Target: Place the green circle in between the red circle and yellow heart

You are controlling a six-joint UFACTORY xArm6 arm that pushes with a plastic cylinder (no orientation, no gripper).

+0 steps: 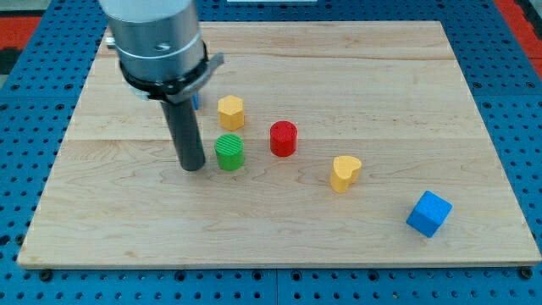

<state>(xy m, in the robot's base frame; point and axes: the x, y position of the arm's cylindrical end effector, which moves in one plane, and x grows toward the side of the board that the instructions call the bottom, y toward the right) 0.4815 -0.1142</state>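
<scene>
The green circle (229,152) stands left of the board's middle. The red circle (283,138) is just to its right and slightly higher in the view. The yellow heart (345,173) lies further right and lower. My tip (194,166) rests on the board just left of the green circle, close to it; contact cannot be told.
A yellow hexagon (230,111) sits just above the green circle. A blue cube (428,213) lies at the lower right. A small blue block (196,99) is mostly hidden behind the rod. The wooden board (364,68) lies on a blue pegboard.
</scene>
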